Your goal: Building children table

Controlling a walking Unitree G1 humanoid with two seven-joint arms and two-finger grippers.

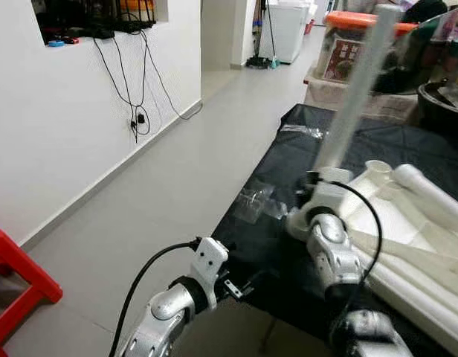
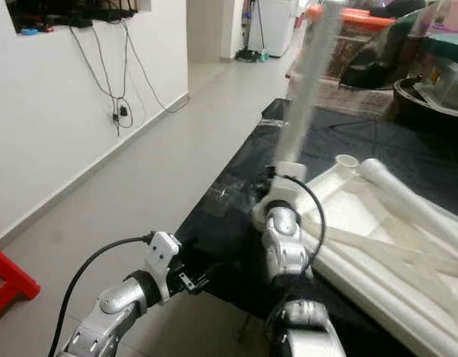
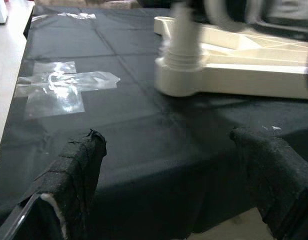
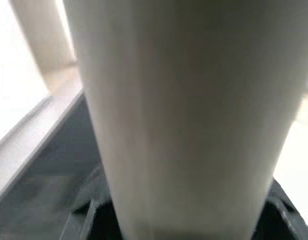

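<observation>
Tabletop point(image 1: 392, 223): upside down on black cloth point(image 1: 288, 149), right.
Leg point(image 1: 355, 89): upright in near-left corner socket, right gripper point(image 4: 189, 220) clamped on it.
Left gripper point(image 3: 169, 175): fingers apart, idle.
Remaining: other legs point(image 1: 437, 193) lying loose.

A home hallway: tiled floor point(image 1: 177, 178), red plastic stool point(image 1: 13, 279), storage boxes point(image 1: 355, 44).
</observation>
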